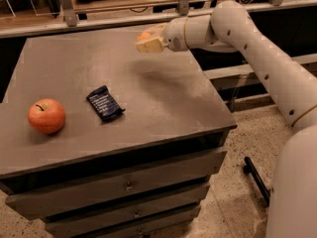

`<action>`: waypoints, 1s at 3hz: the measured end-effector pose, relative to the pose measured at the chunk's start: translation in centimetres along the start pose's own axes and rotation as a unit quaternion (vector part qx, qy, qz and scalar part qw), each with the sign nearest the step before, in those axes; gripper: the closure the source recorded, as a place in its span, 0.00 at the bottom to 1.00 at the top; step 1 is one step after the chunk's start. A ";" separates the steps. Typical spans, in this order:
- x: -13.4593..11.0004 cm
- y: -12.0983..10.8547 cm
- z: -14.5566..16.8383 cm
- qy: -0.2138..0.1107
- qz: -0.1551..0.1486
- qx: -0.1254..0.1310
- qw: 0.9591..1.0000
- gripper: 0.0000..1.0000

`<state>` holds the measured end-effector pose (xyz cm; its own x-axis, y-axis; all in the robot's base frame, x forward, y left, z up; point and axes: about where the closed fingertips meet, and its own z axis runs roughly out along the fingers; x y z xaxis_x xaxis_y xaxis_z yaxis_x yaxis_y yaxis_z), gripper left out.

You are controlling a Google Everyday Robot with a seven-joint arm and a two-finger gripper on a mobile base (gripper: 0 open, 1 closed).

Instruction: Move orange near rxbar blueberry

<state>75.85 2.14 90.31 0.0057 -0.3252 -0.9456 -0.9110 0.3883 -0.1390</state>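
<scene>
Arm point(257, 48) outstretched, pincer point(148, 40) (closed around the orange point(143, 34)) aloft at its end.

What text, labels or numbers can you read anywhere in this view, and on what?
On the rxbar blueberry wrapper: lines of white text, too blurred to read.
On the apple, the table and its drawer fronts: no text.
On the gripper, raised over the table's far side and shut on the orange: no readable markings.
</scene>
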 end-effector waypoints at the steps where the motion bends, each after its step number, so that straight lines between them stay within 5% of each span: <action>1: 1.2 3.8 -1.0 0.000 -0.035 -0.074 0.997 1.00; 3: 2.6 11.9 -2.6 0.016 -0.105 -0.153 0.983 1.00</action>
<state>63.96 3.67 86.91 0.1980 -0.3989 -0.8953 -0.9725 0.0340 -0.2302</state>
